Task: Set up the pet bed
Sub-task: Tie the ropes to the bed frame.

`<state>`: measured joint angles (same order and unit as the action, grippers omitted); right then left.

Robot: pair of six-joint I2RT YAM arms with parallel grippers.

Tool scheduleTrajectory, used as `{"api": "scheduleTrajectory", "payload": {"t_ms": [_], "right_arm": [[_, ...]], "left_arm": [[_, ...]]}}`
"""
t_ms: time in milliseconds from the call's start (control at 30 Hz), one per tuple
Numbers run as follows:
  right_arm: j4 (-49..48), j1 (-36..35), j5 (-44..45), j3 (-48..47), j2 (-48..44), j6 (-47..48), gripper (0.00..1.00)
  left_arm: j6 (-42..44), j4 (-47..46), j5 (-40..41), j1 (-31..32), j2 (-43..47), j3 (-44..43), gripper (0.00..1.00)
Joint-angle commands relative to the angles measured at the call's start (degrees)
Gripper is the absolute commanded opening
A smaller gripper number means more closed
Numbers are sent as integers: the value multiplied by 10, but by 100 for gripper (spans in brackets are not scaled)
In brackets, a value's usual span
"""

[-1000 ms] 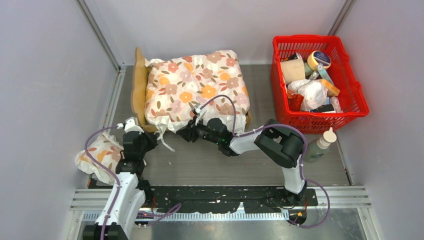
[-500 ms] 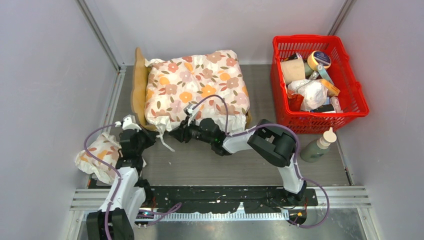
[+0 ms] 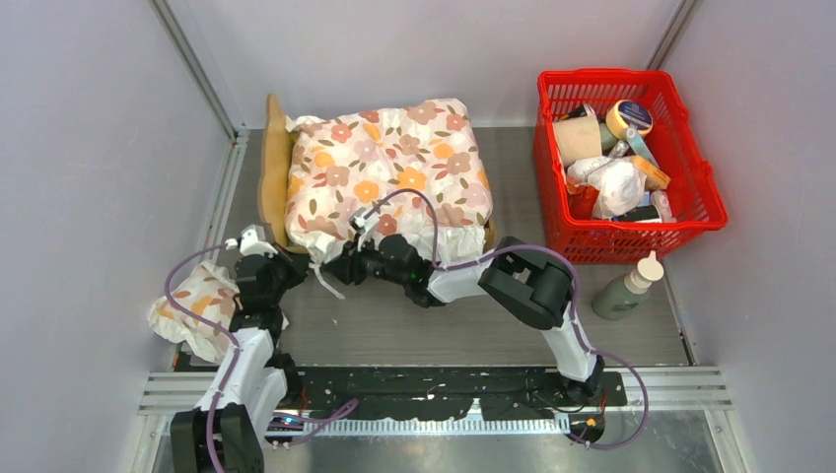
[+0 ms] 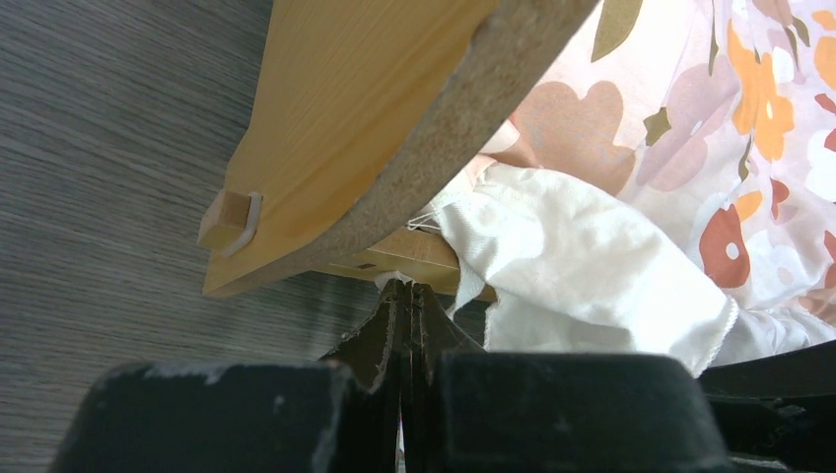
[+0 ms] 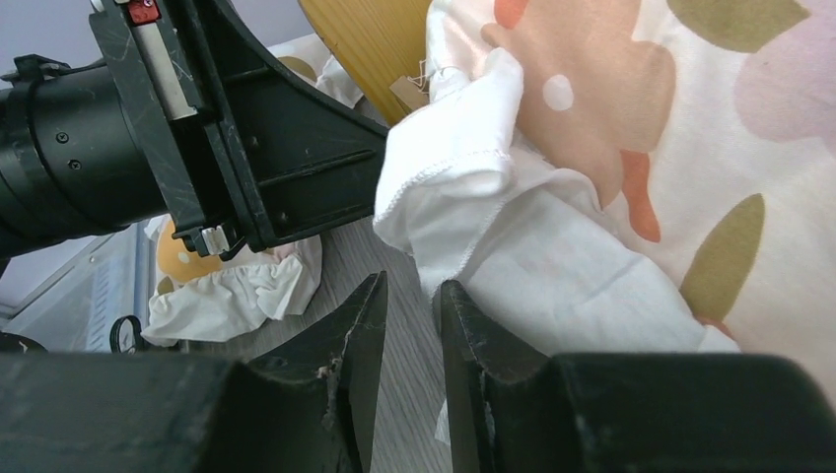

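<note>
The pet bed (image 3: 273, 169) stands at the back left, its light-wood headboard (image 4: 355, 108) to the left and its sleeping surface hidden under a white floral cushion (image 3: 389, 177). My left gripper (image 4: 406, 286) is shut, its tips up against the frame's low rail below the headboard corner; a scrap of white shows at the tips. My right gripper (image 5: 412, 283) is open a narrow gap with only the floor between its fingers. Its right finger (image 5: 463, 325) touches the cushion's white corner flap (image 5: 453, 177). Both grippers (image 3: 286, 264) (image 3: 335, 264) meet at the bed's front left corner.
A small floral pillow (image 3: 197, 305) lies crumpled by the left wall beside the left arm. A red basket (image 3: 680, 128) full of items stands at the back right. A green bottle (image 3: 626, 288) with a white cap stands in front of it.
My right arm has slid left along the cushion's front edge to its left corner, and its jaws have parted slightly. The left gripper has barely shifted.
</note>
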<state>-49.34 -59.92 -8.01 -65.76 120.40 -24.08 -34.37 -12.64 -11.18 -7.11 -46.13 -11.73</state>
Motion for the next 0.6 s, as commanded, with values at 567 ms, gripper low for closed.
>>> {"api": "scheduleTrajectory", "payload": {"t_ms": [567], "right_arm": [[60, -49, 144, 27, -74, 8, 37]], "left_arm": [[-18, -42, -2, -4, 42, 33, 0]]}}
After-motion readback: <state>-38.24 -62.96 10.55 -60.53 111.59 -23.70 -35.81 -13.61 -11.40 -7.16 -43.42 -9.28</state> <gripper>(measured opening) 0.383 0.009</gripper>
